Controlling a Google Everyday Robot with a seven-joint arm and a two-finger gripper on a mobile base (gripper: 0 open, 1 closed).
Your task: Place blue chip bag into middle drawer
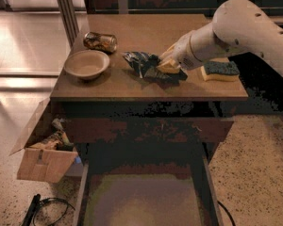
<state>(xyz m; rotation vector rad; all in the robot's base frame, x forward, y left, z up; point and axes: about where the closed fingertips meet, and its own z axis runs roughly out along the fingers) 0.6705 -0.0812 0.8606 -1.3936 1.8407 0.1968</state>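
The blue chip bag [144,65], crumpled dark foil with white markings, lies on the countertop [132,86] near its middle. My gripper [168,64], at the end of the white arm [236,32] reaching in from the right, sits on the bag's right end and hides part of it. The middle drawer [141,199] is pulled open below the counter at the bottom of the view. It has a plain tan floor and dark side walls, and nothing lies in it.
A tan bowl [87,64] and a can [100,41] lying on its side are left of the bag. A blue-topped yellow sponge [220,70] lies to its right. An open cardboard box [45,152] and a black cable [37,208] are on the floor at left.
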